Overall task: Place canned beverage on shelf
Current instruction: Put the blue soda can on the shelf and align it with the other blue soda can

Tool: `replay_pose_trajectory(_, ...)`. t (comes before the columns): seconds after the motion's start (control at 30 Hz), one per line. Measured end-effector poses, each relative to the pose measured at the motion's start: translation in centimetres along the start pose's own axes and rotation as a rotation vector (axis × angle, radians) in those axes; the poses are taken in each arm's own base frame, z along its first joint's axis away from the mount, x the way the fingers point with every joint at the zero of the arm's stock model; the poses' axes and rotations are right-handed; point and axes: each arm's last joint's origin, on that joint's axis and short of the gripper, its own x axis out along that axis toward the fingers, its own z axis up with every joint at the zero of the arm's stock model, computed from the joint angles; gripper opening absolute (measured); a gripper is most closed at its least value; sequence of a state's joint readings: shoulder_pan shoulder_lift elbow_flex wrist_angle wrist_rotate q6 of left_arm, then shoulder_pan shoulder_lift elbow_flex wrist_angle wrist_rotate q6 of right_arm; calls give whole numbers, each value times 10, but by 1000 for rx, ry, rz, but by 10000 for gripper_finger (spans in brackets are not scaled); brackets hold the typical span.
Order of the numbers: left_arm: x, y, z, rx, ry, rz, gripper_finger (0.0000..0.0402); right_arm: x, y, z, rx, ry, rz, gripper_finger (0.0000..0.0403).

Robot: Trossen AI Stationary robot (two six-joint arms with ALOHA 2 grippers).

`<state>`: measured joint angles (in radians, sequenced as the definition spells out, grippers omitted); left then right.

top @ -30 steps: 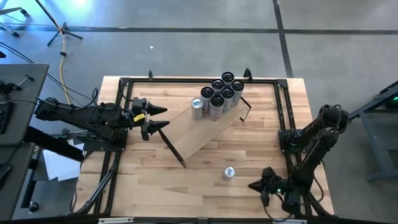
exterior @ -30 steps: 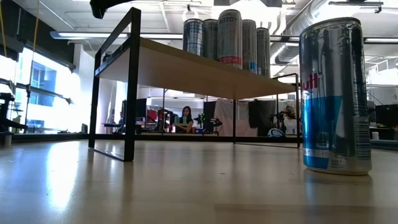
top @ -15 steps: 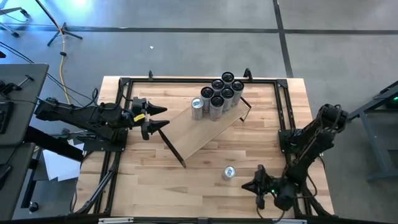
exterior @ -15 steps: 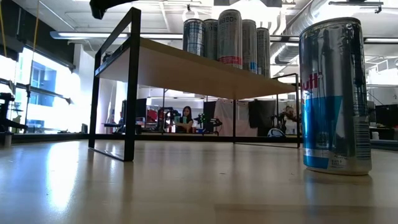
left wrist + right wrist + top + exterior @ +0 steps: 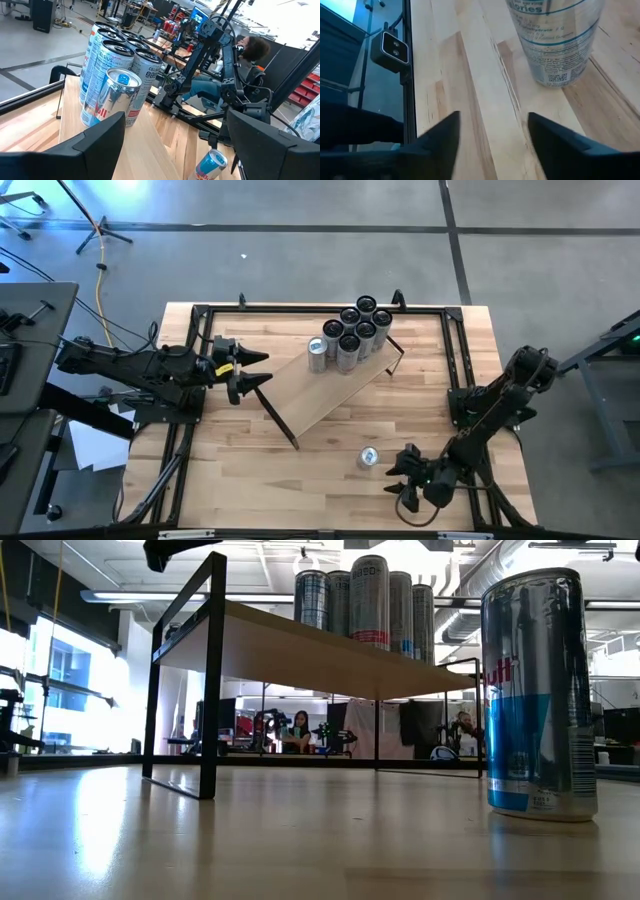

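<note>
Looking down on the bench [image 5: 330,470], we see one lone can [image 5: 369,457] standing upright on the bare wood near the front edge, well apart from the shelf [image 5: 325,385], which lies slantwise across the middle. Our right pincer [image 5: 397,480] sits low just beside that can, on the side away from the shelf, with its fingers [image 5: 440,135] spread apart and nothing between them; through its wrist camera the can stands ahead and to the right of the gap, not touched. A cluster of cans [image 5: 352,332] already stands on the far end of the shelf, packed close together. From bench height we see the lone can large at the right, and the shelf board raised on its black brackets [image 5: 210,670] with the cluster on top. Our left pincer [image 5: 258,372] hangs near the shelf's other end, open and empty. People [image 5: 298,730] sit at desks in the room behind.
</note>
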<state>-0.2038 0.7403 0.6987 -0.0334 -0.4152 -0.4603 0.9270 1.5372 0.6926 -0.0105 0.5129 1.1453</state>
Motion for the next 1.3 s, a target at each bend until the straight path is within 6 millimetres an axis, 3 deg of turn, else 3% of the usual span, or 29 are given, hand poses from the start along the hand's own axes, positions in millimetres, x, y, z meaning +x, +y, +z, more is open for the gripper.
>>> replay_pose_trajectory(0.2,0,0,0,0,0,0,321,0,0,0,-27,10,-1,317)
replay_pose_trajectory(0.4,0,0,0,0,0,0,321,0,-1,0,-85,11,-1,371)
replay_pose_trajectory(0.97,0,0,0,1,1,0,321,0,-1,-1,-138,14,-5,378)
replay_pose_trajectory(1.3,0,0,0,119,1,-1,321,1,-2,1,-140,14,-13,378)
